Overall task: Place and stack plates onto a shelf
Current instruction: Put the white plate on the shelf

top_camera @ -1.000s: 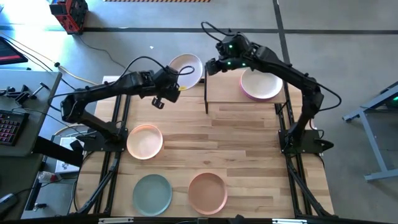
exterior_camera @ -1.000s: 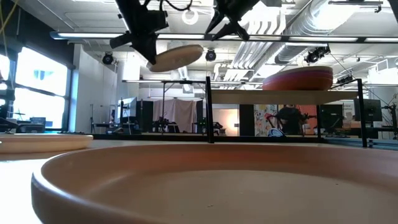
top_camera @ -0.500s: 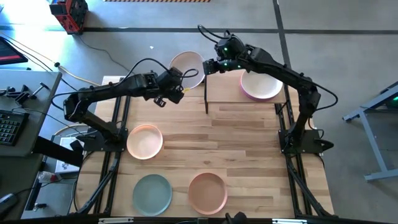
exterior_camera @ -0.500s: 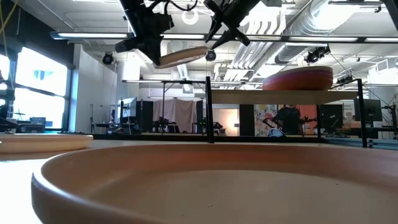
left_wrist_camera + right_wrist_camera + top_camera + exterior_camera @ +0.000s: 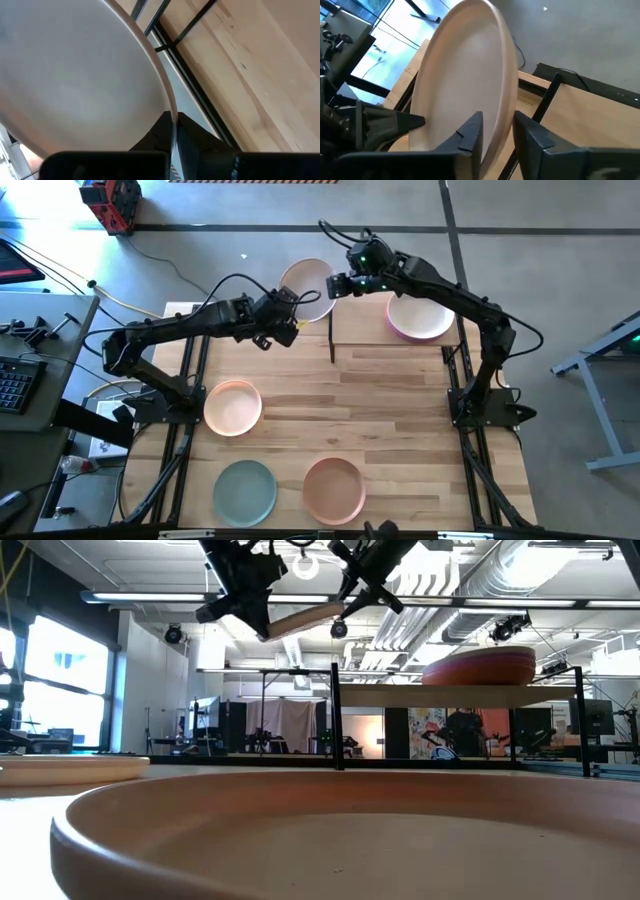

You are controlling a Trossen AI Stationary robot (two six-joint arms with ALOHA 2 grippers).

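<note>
Right now I see the cream plate [image 5: 305, 287] held in the air just beside the shelf [image 5: 392, 338], off its left end and above the desk [image 5: 400, 410]. My left gripper [image 5: 287, 328] is clenched on one edge of its rim; my right gripper [image 5: 336, 285] straddles the opposite edge, a finger [image 5: 470, 134] on each side — whether it already pinches the rim, I cannot tell. A stack topped by a magenta-rimmed plate [image 5: 420, 315] sits on the shelf. Peach plate [image 5: 233, 406], sage green plate [image 5: 245, 490] and salmon plate [image 5: 334, 488] lie on the desk.
</note>
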